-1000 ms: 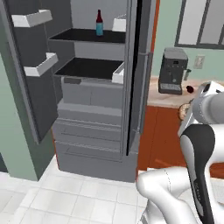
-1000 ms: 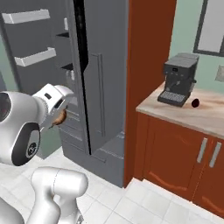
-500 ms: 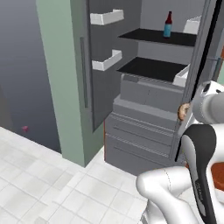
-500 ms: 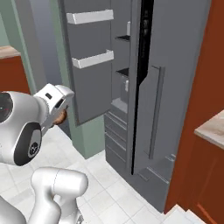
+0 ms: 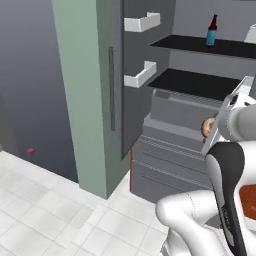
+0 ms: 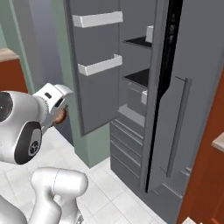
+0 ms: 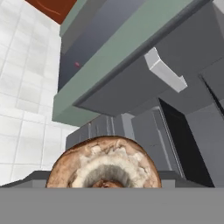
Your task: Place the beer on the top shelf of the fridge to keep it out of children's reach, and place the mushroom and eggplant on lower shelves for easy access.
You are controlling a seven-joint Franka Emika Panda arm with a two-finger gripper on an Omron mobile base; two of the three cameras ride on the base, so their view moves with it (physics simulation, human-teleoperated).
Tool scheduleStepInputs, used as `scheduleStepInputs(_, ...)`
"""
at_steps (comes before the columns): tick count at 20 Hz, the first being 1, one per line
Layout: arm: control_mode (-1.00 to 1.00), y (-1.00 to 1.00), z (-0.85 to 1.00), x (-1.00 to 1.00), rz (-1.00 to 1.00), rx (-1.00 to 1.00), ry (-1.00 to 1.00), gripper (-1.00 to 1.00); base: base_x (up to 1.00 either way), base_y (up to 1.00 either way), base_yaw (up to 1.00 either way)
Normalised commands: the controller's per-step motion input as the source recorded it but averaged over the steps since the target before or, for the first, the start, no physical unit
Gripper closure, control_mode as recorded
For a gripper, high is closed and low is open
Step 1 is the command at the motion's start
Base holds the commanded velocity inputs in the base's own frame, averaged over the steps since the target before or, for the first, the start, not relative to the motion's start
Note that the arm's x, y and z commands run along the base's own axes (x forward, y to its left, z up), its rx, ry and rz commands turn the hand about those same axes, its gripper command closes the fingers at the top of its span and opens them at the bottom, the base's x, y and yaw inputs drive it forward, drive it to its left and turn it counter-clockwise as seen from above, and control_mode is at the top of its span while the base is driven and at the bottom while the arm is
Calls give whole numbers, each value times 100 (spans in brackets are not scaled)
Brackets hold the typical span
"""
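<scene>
My gripper (image 5: 209, 129) is shut on the mushroom (image 5: 205, 127), a tan-brown round lump held out in front of the fridge's grey drawers (image 5: 170, 152). The hand view looks over the mushroom's (image 7: 103, 165) pale speckled cap. From the right base view the mushroom (image 6: 60, 115) peeks from under the white hand. The beer (image 5: 212, 31) stands upright on the top shelf (image 5: 185, 44) of the open fridge (image 6: 192, 109). A lower shelf (image 5: 192, 83) below it is bare. The eggplant is out of view.
The fridge's left door (image 5: 137, 100) hangs open with two white bins (image 5: 142, 22) (image 5: 140, 75). A green wall panel (image 5: 82, 100) stands left of it. The right door with its bar handle (image 6: 176, 126) is ajar. A small red thing (image 5: 31, 151) lies by the wall.
The whole picture has shifted as the base moved: the coffee machine has left view and the fridge's open left door now faces me. The mushroom stays in the gripper.
</scene>
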Motion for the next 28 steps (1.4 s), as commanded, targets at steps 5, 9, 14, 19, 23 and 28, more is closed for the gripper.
scheduleStepInputs(5, 100, 0, 0, 0, 0, 0, 0, 100, 47, 15, -39)
scheduleStepInputs(9, 100, 0, 0, 0, 0, 0, 0, 100, 40, 20, -51)
scheduleStepInputs(14, 100, 0, 0, 0, 0, 0, 0, 100, 40, 31, -55)
scheduleStepInputs(19, 100, 0, 0, 0, 0, 0, 0, 100, 40, 66, -47)
scheduleStepInputs(23, 100, 0, 0, 0, 0, 0, 0, 100, 45, 75, -36)
scheduleStepInputs(28, 100, 0, 0, 0, 0, 0, 0, 100, 60, 20, -21)
